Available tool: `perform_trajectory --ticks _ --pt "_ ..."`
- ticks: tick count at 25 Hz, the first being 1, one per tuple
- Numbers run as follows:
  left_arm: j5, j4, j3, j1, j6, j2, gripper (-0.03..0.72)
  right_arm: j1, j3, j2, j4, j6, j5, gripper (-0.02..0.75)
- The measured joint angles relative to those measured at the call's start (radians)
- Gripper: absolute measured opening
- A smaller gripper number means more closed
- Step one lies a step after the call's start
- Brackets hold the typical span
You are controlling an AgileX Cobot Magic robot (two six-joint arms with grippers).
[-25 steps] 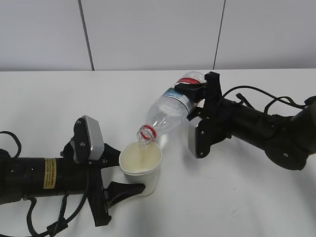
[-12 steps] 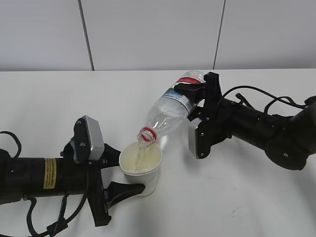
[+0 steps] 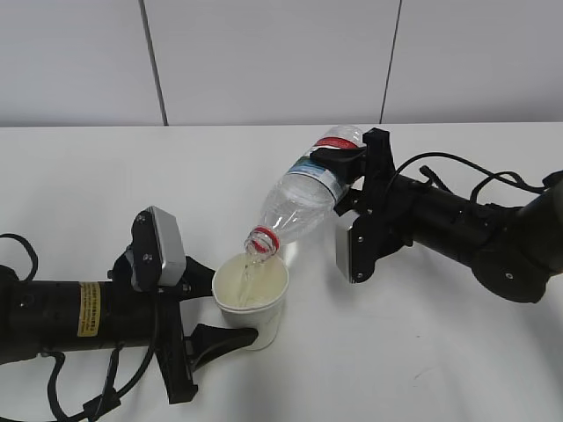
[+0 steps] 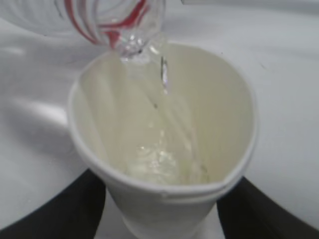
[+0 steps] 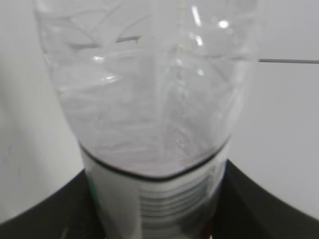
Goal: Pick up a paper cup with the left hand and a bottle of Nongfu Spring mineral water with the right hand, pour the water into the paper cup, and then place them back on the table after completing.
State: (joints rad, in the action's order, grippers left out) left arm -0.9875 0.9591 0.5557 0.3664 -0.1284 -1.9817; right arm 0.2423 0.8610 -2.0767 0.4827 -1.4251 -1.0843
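Pouring water (image 4: 162, 124), the right claw (image 3: 352, 189) grips the tilted bottle (image 3: 299, 202) so its mouth overhangs the cup (image 3: 252, 299), clamped upright by the left claw (image 3: 207, 303).

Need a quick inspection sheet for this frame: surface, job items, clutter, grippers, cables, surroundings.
Surface: white table, faint scuffs, no spill seen.
Job's things: paper cup upright, partly filled; bottle tilted neck-down over the cup rim, uncapped; water streaming into the cup.
Clutter: nothing seen.
Grippers: left hand closed around the cup; right hand clamped on the bottle's labelled end.
Cables: loose black cables loop over the right arm; more trail at the left arm's lower edge.
Surroundings: pale wall panels with dark seams.
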Motion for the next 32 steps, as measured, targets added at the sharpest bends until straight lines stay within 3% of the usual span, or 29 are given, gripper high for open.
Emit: perform_trajectory --ticks 32 --pt "0.006 0.000 0.000 0.000 0.000 0.000 0.433 0.000 0.000 0.000 0.000 -0.002 -0.002 0.385"
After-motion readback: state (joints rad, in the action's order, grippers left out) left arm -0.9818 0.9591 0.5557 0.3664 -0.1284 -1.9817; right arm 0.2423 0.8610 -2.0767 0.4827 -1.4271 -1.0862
